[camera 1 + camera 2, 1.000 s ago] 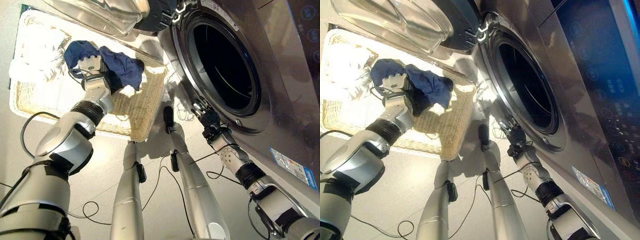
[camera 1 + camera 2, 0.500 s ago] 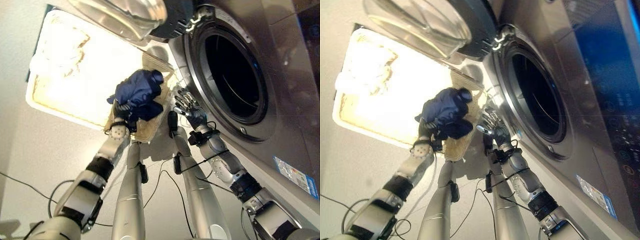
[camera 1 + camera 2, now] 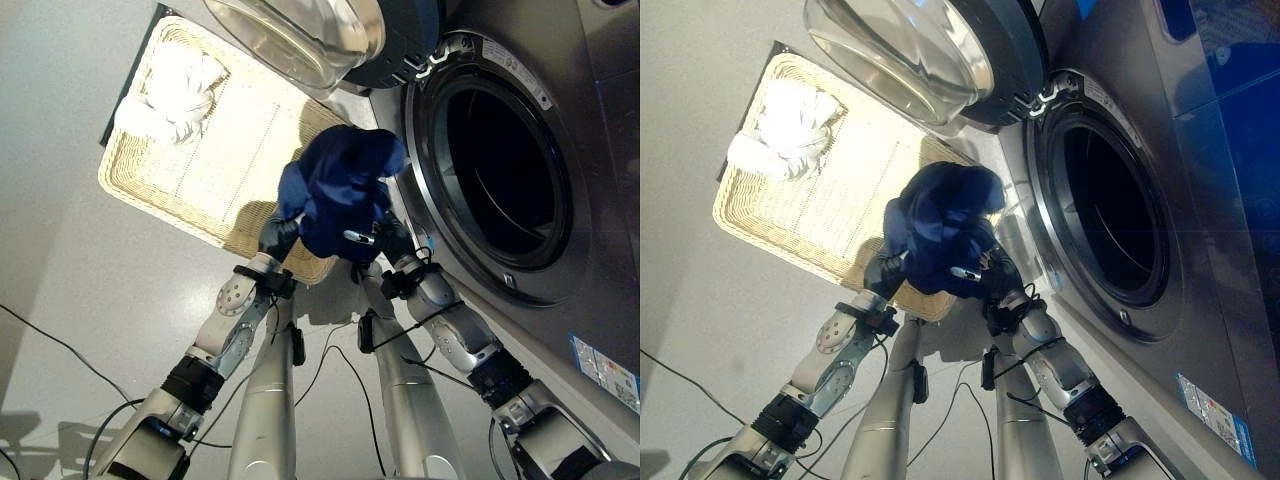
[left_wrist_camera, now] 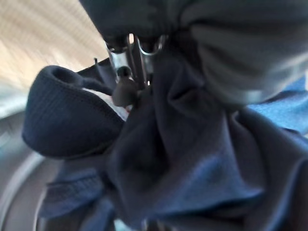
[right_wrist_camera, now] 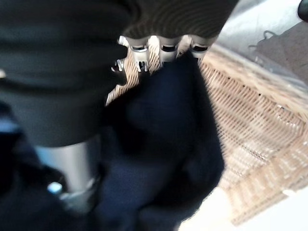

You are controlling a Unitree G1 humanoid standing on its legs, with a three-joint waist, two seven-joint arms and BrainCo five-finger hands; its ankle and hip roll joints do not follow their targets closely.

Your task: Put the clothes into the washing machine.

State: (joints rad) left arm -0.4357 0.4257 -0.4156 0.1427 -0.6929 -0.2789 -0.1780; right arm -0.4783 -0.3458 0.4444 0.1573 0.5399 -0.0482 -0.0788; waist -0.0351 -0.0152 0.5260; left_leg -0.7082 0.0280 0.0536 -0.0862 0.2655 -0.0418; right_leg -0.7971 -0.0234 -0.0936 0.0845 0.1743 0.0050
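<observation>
A dark blue garment (image 3: 340, 190) hangs bunched in the air between my two hands, over the near corner of the wicker basket (image 3: 230, 150) and just left of the washing machine's open drum (image 3: 505, 180). My left hand (image 3: 277, 235) grips its lower left side; in the left wrist view its fingers (image 4: 122, 60) are buried in the blue cloth (image 4: 192, 154). My right hand (image 3: 398, 243) is open at the lower right side. In the right wrist view its fingers (image 5: 163, 50) run behind the dark cloth (image 5: 163, 125) with the thumb (image 5: 72, 163) in front.
A white cloth (image 3: 178, 82) lies in the far left corner of the basket. The washer's round glass door (image 3: 310, 35) stands swung open above the basket, close over the garment. Grey floor (image 3: 80, 270) lies to the left.
My left hand has lifted the blue garment higher and nearer the drum. My right hand, still open, has come in to it. The camera has shifted.
</observation>
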